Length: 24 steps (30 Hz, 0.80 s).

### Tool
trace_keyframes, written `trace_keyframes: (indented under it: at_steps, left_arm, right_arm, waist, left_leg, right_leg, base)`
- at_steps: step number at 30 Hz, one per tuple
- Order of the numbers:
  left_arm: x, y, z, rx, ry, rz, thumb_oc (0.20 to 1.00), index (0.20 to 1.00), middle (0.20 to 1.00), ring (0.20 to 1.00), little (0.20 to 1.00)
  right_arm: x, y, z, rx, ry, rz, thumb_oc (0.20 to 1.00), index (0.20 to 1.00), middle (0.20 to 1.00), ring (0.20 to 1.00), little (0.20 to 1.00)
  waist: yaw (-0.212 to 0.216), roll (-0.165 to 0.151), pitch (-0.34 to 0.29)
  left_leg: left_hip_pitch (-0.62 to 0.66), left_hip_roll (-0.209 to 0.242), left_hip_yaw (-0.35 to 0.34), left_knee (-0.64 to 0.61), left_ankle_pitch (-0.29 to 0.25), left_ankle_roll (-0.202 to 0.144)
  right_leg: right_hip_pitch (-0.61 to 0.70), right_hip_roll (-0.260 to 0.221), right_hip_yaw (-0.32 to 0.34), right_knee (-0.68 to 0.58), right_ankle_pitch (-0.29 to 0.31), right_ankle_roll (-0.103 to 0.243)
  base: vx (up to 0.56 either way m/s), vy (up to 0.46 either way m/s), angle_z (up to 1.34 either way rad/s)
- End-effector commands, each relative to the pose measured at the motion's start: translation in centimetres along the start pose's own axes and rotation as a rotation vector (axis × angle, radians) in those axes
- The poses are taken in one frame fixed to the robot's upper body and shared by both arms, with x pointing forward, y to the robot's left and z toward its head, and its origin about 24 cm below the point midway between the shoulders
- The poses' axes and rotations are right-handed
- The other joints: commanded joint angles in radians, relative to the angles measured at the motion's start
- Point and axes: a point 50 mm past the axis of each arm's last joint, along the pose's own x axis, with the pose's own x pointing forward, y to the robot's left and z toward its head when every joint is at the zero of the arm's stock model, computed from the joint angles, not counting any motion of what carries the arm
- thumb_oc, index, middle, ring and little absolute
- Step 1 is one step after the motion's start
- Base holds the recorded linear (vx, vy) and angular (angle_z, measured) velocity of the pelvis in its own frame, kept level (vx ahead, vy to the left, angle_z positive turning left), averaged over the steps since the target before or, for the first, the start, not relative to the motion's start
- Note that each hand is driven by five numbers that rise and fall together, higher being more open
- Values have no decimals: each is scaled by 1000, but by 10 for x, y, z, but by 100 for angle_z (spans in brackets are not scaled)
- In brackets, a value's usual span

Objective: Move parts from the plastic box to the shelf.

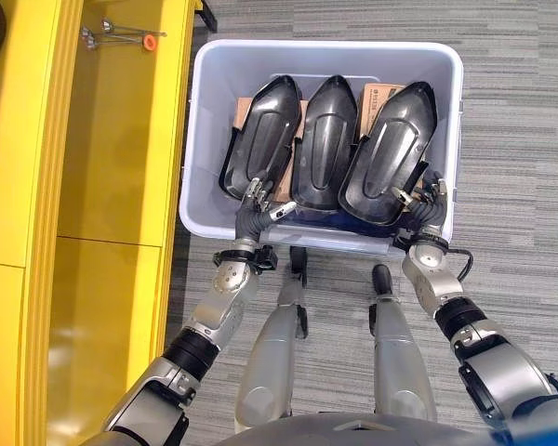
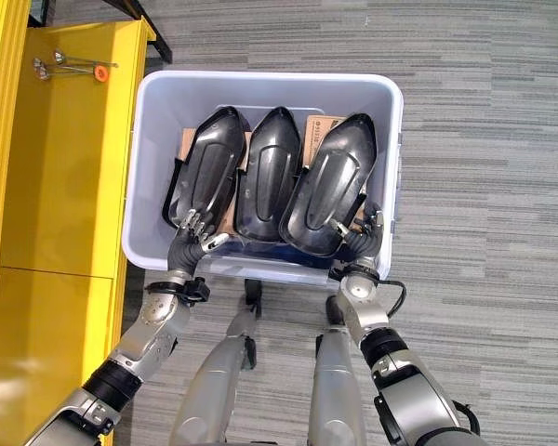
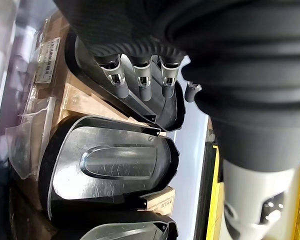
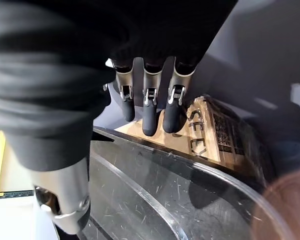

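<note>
**Both hands down in the box, nothing held yet**

Three black moulded parts lie side by side in the plastic box, resting on cardboard cartons. The box stands on the grey carpet just beside the yellow shelf; the shelf already holds black parts, so the task looks to be under way.

The left hand is at the near end of the part nearest the shelf. Its fingers are straight and relaxed, tips hovering above that part, not curled round it. The right hand is at the near end of the part farthest from the shelf, between it and the box wall. Its fingers also hang straight over the part's edge and clasp nothing.

The middle part sits tight between the other two, apparently touching both. My guess is that lifting either outer part could drag or tip its neighbour. The shells look smooth and glossy, so a shallow pinch on the thin rim might slip. The right hand has little room beside the box wall and could catch on it.
</note>
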Motion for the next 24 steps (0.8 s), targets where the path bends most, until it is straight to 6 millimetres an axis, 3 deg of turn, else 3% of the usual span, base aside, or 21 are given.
trace_keyframes:
  at_steps: [1, 15, 24]
  left_arm:
    - [4, 0, 23, -17, -114, -19, 1000, 1000, 1000, 1000, 1000]
    - [3, -6, 26, -30, -117, -64, 1000, 1000, 1000, 1000, 1000]
    - [3, -9, 28, -19, -111, -104, 1000, 1000, 1000, 1000, 1000]
  right_arm:
    - [4, -10, 0, 40, 19, -55, 1000, 1000, 1000, 1000, 1000]
    - [26, -3, 13, -16, 44, -90, 1000, 1000, 1000, 1000, 1000]
    - [47, -26, 17, -97, 117, -174, 1000, 1000, 1000, 1000, 1000]
  waist:
    - [21, -16, 9]
    - [52, -3, 25]
    - [76, 4, 36]
  left_leg:
    - [-31, 46, -34, 141, -126, -63]
    - [-53, 44, -36, 151, -129, -60]
    - [-68, 40, -44, 163, -134, -58]
  right_leg:
    - [82, -97, -41, -307, 302, 38]
    - [60, -99, -68, -279, 290, 46]
    - [57, -102, -81, -267, 281, 42]
  base:
    - [4, 4, -3]
    - [0, 1, 1]
    - [3, 2, 3]
